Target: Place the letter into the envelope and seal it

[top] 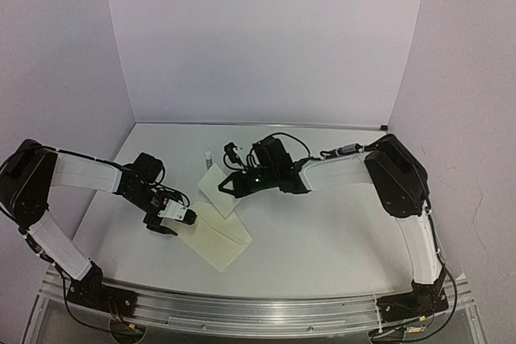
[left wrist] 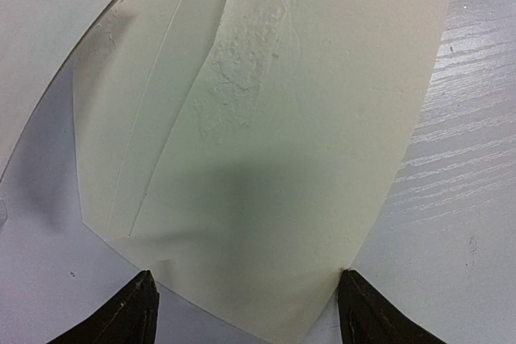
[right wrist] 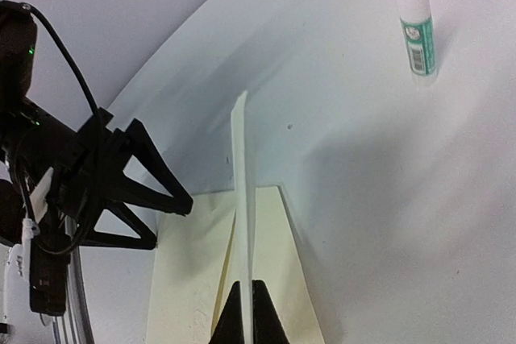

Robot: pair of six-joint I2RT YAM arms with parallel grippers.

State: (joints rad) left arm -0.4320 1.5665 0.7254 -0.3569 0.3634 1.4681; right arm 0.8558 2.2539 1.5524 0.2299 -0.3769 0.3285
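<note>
Currently, the envelope (top: 219, 241) lies flat on the surface (top: 322, 231), plain cream face up. No address, stamp or printing shows on it. In the left wrist view, the envelope (left wrist: 306, 159) shows two straight fold lines and a roughened, blistered patch towards its far end.

Left end effector (top: 187, 219):
- It is positioned at the left end of the envelope.
- The jaws stand wide, with one fingertip on each side of that end.
- In its own wrist view, the left end effector (left wrist: 246, 312) has one finger (left wrist: 367, 320) sitting right at the envelope's edge. Whether it makes contact cannot be told.
- Nothing is clamped.

Right end effector (top: 226, 185):
- It is positioned over the far long edge of the envelope.
- In its own wrist view, the right end effector (right wrist: 246, 312) is closed narrow on a thin cream sheet held edge-up.
- The sheet matches the envelope in colour and rises above it, but it is the letter (right wrist: 242, 191). No fold joins the two.

A glue stick (top: 210, 159) sits beyond the envelope, near the letter's far corner. The glue stick (right wrist: 418, 30) has a white cap and a green-and-white label with a barcode. The lettering on the label is too small to read.
</note>
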